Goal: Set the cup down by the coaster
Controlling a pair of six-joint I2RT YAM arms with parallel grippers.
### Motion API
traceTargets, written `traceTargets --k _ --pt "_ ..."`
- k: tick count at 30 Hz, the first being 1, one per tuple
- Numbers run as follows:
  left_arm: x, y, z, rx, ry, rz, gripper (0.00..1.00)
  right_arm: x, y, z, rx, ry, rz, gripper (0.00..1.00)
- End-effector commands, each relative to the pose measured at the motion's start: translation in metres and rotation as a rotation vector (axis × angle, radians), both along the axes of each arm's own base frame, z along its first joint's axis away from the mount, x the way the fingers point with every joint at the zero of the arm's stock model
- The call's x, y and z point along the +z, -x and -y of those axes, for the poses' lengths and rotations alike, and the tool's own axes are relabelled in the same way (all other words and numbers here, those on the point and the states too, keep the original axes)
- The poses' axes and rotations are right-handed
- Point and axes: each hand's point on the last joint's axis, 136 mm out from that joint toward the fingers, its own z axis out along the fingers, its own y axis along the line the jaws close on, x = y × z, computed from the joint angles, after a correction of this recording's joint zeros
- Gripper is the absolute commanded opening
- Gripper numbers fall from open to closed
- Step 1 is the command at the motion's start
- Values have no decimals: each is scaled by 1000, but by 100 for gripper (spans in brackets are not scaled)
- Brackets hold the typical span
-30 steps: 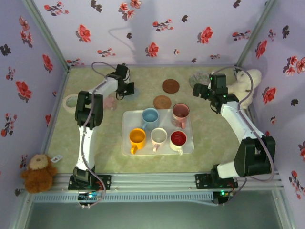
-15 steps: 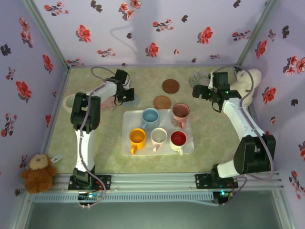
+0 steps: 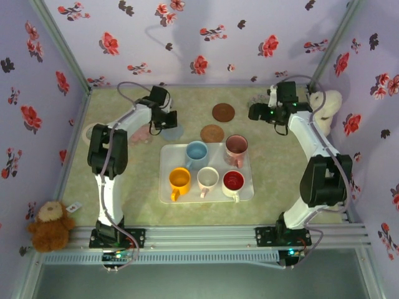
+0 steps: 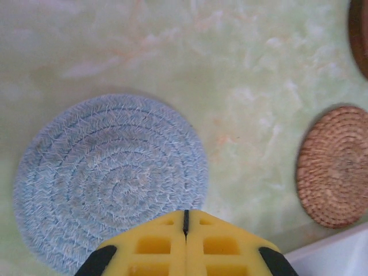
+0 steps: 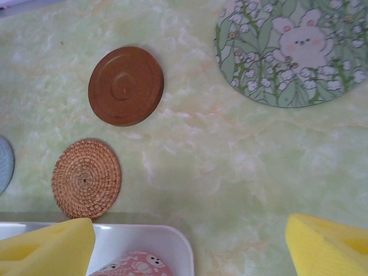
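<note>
Right gripper (image 5: 184, 230) moved rearward, spread wide, empty, left gripper (image 4: 185, 230) closed above blue coaster (image 4: 109, 181), bunny coaster (image 5: 287, 52) detailed by right wrist.

You're seeing a brown coaster (image 5: 126, 86), a woven coaster (image 5: 86, 178) and a bunny-print coaster (image 5: 290, 49) lying apart, the right gripper (image 5: 190, 247) hanging spread wide.

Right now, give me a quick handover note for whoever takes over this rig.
Grippers: left gripper shut and empty, above the blue woven coaster. The right gripper is open and empty, above the table beyond the tray.
Things: blue cup, pink cup, orange cup, white cup and red cup all stand on the tray.
Done: no cup moved off the tray.
Left: grip a cup, set it beside a coaster.
</note>
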Motion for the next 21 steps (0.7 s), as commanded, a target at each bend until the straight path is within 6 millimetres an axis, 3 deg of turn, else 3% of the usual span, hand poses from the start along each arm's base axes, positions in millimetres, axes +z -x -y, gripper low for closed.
traceTargets --k 1,3,6,10,15,18,20,21 --pt "38 1 3 0 33 42 5 2 -5 -18 62 -65 -41 85" --pt "44 2 3 -3 32 50 5 -2 -8 -27 104 -78 -63 83" --pt "50 5 0 0 28 58 5 -7 -11 -42 156 -101 -97 70" --pt "52 10 -6 13 10 68 5 -17 -19 -59 192 -116 -130 48" --pt "50 17 -20 55 -43 89 5 -32 -31 -72 211 -137 -172 31" --pt "49 25 -25 74 -41 96 5 -47 -36 -79 221 -142 -219 17" --pt "47 31 -28 80 -42 92 5 -58 -36 -86 241 -154 -255 1" --pt "46 34 -29 81 -44 88 5 -64 -36 -89 247 -158 -269 0"
